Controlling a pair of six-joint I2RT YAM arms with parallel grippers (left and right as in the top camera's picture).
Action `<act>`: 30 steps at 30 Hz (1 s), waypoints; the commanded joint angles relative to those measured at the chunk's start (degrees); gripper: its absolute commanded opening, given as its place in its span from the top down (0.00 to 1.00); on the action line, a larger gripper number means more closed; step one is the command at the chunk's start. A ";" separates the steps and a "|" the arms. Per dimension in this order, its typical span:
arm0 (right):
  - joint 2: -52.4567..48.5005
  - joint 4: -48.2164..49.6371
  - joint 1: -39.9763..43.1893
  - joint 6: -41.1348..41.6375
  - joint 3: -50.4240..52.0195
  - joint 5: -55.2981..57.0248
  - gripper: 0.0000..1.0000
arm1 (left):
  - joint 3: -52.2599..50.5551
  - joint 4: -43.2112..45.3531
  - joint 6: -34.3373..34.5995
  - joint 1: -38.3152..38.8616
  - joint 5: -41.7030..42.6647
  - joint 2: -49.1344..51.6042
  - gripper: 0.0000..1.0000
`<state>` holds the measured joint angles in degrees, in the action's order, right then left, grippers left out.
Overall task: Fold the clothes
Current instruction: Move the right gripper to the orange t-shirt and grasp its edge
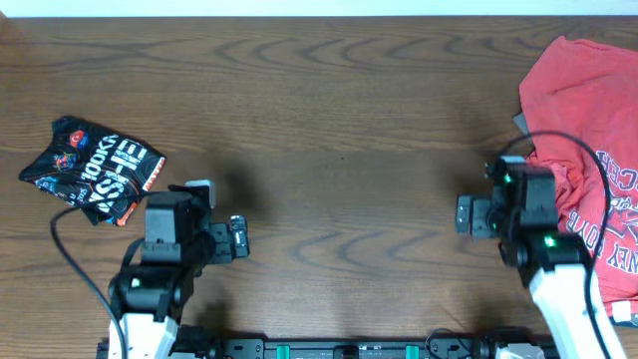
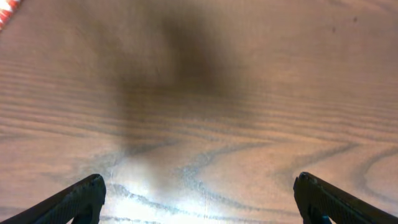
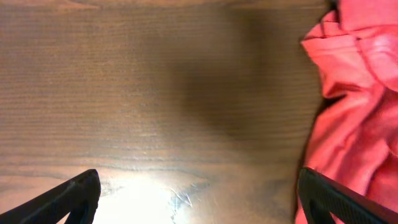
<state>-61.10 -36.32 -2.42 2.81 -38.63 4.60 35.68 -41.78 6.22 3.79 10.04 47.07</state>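
Far left on the table (image 1: pixel 339 100): black printed packet (image 1: pixel 92 170), bunched into a small heap, well apart from everything else. Just right of it, left gripper (image 2: pixel 199 190), fingers spread wide over bare wood, holding nothing. Across the bare middle to the right gripper (image 3: pixel 199 186), likewise gaping, empty, hovering just beside the coral-red T-shirt (image 1: pixel 583 110). Crumpled against the right edge there, lettering only half showing (partly off frame, so full spread unknown). Soft, light and limp by the look of it; likely to sag and drag on the wood rather than lift flat, but nothing fragile. Best taken, probably, at a hem or sleeve edge, starting from the rumpled fold nearest the right-hand finger. No containers anywhere in view but the black packet, its contents hidden.
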 commanded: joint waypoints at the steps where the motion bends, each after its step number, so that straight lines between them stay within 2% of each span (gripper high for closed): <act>1: -4.00 1.05 0.55 0.96 -1.81 2.51 0.01 | 1.09 -0.42 0.57 -0.35 1.36 2.84 0.02; 3: -6.62 1.99 0.83 2.03 -1.79 9.64 0.01 | 1.09 -0.39 0.55 -0.35 1.33 4.24 0.02; 7: -11.93 2.27 2.60 10.71 -1.75 22.32 0.01 | 1.09 -0.26 0.57 -0.35 1.33 6.91 0.02; 15: -24.68 5.51 8.09 13.33 -1.75 23.04 0.18 | 1.09 -0.13 0.57 -0.35 1.33 10.58 0.02; 22: -31.41 8.37 12.33 15.43 -1.75 22.95 0.39 | 1.09 0.09 0.55 -0.35 1.33 11.69 0.02; 24: -31.87 8.66 12.76 15.41 -1.75 22.91 0.51 | 1.09 0.50 0.55 -0.35 1.33 11.72 0.02; 28: -31.80 8.66 13.11 15.41 -1.75 22.84 0.94 | 1.09 1.14 0.55 -0.35 1.31 11.72 0.02; 29: -31.80 8.61 13.11 15.39 -1.75 22.51 0.99 | 1.09 1.18 0.55 -0.35 1.31 11.72 0.02; 30: -31.78 8.50 13.11 15.39 -1.79 21.77 0.99 | 1.09 1.27 0.55 -0.35 1.31 11.72 0.02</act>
<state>-92.53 -27.62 10.00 17.63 -40.62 26.98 35.73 -40.56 6.22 3.79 10.79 58.57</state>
